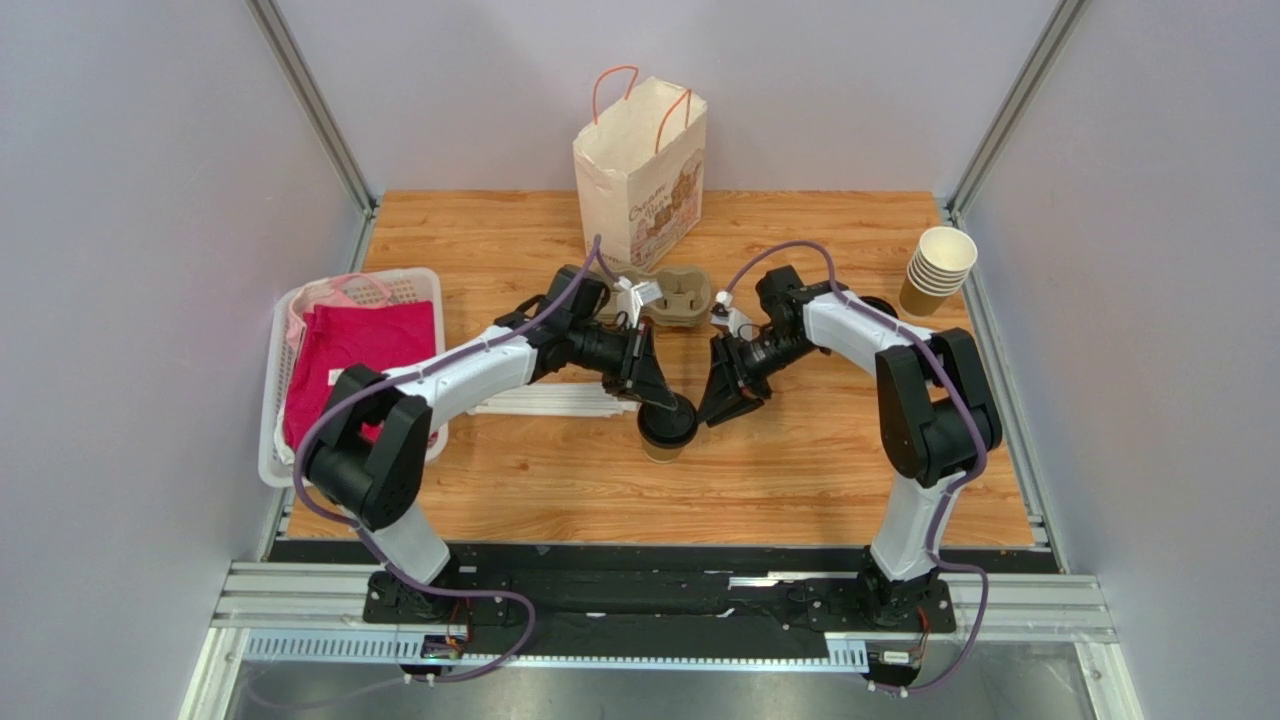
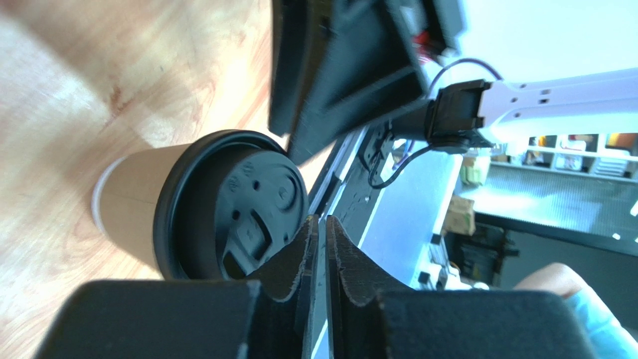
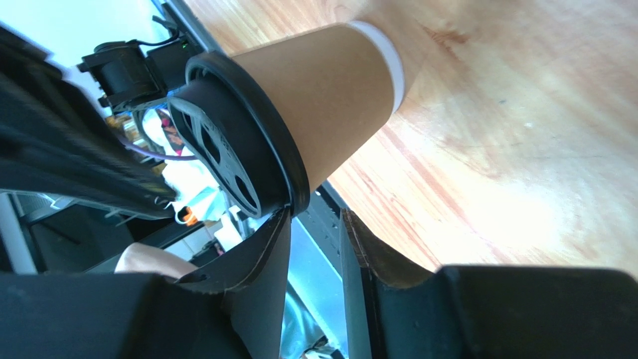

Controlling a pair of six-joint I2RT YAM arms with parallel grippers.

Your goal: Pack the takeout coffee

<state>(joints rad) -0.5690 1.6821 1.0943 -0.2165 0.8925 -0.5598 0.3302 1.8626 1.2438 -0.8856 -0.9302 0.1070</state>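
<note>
The left gripper (image 2: 322,241) is open just a crack, with only a thin slit between its two fingers; nothing sits in the slit; one finger tip is right at the edge of the black lid (image 2: 239,209), and I cannot tell if it touches. The right gripper (image 3: 314,239) is open wider, with a clear gap and nothing in it; one of its finger tips is just under the rim of the lid, very close.

The coffee cup (image 1: 666,426) stands upright on the bench (image 1: 812,480), near the middle, between the two grippers; it is brown paper with the lid on top.

The left arm bends out to the left by the white basket (image 1: 286,393), then reaches right and tips down to the cup; the right arm bends out to the right, reaches back toward the middle, and tips down at the cup from the other side.

Behind the arms are a paper bag (image 1: 639,168) and a brown cup tray (image 1: 679,296); a stack of pale cups (image 1: 939,270) stands at the far right.
</note>
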